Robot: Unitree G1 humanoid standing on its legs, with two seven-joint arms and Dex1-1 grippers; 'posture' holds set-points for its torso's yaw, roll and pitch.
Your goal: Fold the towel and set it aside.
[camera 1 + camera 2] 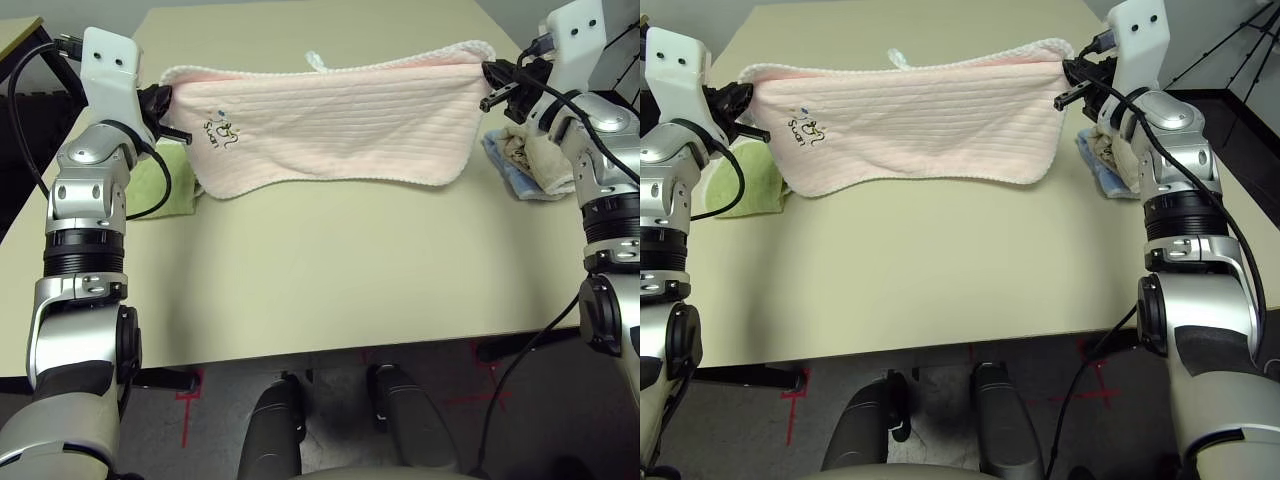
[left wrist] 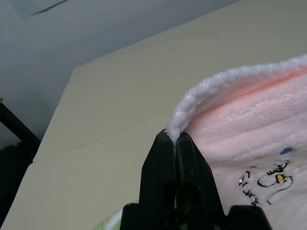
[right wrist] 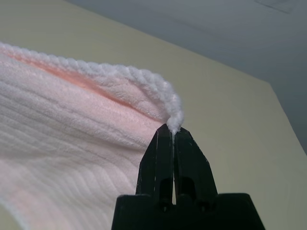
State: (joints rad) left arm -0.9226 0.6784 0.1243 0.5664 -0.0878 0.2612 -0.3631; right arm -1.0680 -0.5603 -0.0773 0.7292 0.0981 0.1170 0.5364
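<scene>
A pale pink terry towel with white stitched edging hangs stretched between the robot's two arms above a pale yellow-green tabletop. The left gripper, black and two-fingered, has its jaws pressed together on the white edging at the towel's upper left corner. The right gripper has its jaws pinched in the same way on the upper right corner. The top edge of the towel runs nearly straight from one gripper to the other, with a small white tag loop sticking up near its middle. The cloth appears doubled over, a pinker inner face showing just under the top edge. Its lower edge sags in a shallow curve, and I cannot tell whether it touches the table. A small dark embroidered mark sits near the towel's left end.

On the table beside the left arm lies a smaller green cloth, partly behind the towel's left end. Beside the right arm lies a crumpled beige-and-blue cloth bundle, near the towel's right end.
</scene>
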